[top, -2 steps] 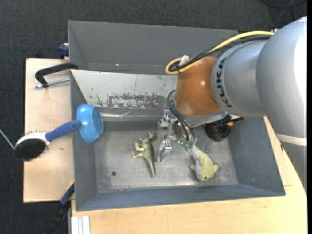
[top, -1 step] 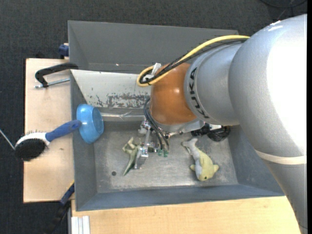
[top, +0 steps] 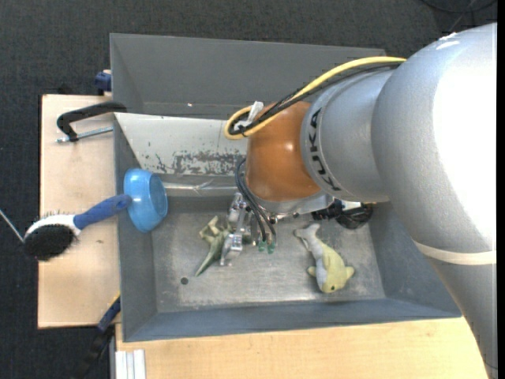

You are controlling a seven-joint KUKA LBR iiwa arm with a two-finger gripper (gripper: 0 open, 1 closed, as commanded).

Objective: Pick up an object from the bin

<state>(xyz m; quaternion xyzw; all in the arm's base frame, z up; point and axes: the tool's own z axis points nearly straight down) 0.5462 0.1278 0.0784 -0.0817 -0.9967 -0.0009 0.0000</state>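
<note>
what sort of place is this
Probably a robotics lab's grasping rig: a KUKA arm reaches into a grey metal bin, its gripper over a small green toy figure, with a yellow toy nearby.

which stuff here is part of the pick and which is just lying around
In the job: end effector; small green toy figure beneath it, mid-bin; grey bin.

Lying about: yellow-and-grey plush toy on the bin's right; blue scoop against the left wall; black-bristled brush outside the bin.

Lizard (top: pixel 211 247) left of plush (top: pixel 328 268); scoop (top: pixel 147 200) far left.
</note>
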